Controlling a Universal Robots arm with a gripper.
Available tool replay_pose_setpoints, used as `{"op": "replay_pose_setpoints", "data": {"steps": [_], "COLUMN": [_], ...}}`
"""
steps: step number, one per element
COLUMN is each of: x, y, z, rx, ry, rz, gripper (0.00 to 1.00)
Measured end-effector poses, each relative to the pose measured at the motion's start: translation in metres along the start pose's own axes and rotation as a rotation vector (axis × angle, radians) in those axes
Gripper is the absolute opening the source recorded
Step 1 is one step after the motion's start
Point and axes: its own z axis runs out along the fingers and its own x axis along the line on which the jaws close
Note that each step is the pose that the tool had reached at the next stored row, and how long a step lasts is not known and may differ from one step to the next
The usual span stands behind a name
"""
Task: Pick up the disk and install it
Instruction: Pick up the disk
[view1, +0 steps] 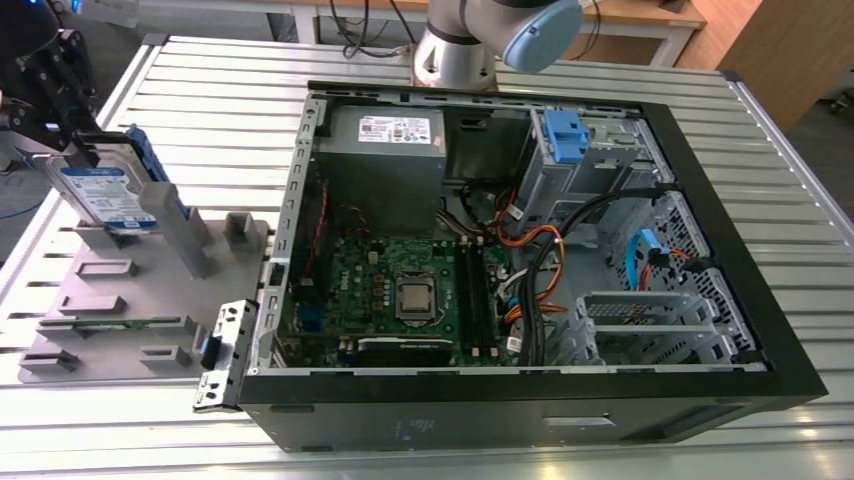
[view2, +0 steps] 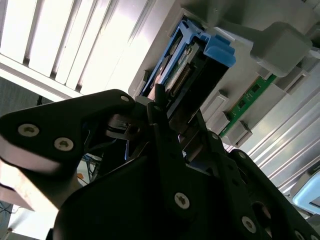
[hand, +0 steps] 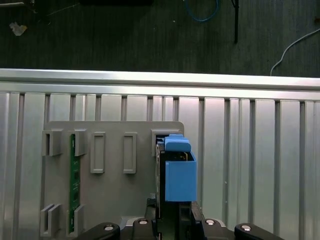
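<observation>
Disk (view1: 100, 190) location: standing upright on edge in a slot of the grey fixture (view1: 134, 290), at the exterior view's left, well apart from the open computer case (view1: 534, 410). Label side faces the camera in the exterior view; the blue bracket runs along the disk's edges.

Hand (view1: 83, 150) position: directly above the disk's upper edge in the exterior view, black and partly cut off by the frame. In the first wrist view the hand (hand: 174, 207) straddles the disk (hand: 180, 172), seen edge-on with its blue bracket uppermost. In the second wrist view the hand (view2: 165, 115) sits close against the disk (view2: 187, 60), which is seated in the fixture (view2: 280, 40). Whether the hand is clamped on the disk or merely around it cannot be told.

Other items: a green memory module (hand: 73, 180) stands in another slot of the fixture (hand: 115, 200). Fixture and case both rest on the slatted metal tabletop (view1: 200, 90). Inside the case: grey power-supply box (view1: 387, 130), green motherboard (view1: 400, 290), and a metal drive cage (view1: 587, 170) with a blue clip. The arm (view1: 467, 40) is mounted beyond the case.
</observation>
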Motion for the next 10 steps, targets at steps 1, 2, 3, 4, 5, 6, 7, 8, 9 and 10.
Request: {"op": "replay_pose_setpoints", "data": {"steps": [1,2,3,4,5,6,7,8,9,10], "x": [0.0000,0.0000,0.0000,0.0000,0.0000,0.0000,0.0000,0.0000,0.0000,0.0000], "y": [0.0000,0.0000,0.0000,0.0000,0.0000,0.0000,0.0001,0.0001,0.0000,0.0000], "z": [0.0000,0.0000,-0.0003,-0.0004,-0.0005,-0.0005,-0.0010,-0.0014,-0.0017,-0.0018], "rx": [0.0000,0.0001,-0.0001,-0.0001,-0.0001,-0.0001,-0.0005,-0.0005,-0.0003,0.0000], "ry": [0.0000,0.0000,0.0001,0.0002,0.0002,0.0002,0.0004,0.0004,0.0003,0.0002], "rz": [0.000,0.000,0.000,0.000,0.000,0.000,0.000,0.000,0.000,0.000], "gripper": [0.35,0.35,0.35,0.35,0.35,0.35,0.35,0.35,0.35,0.35]}}
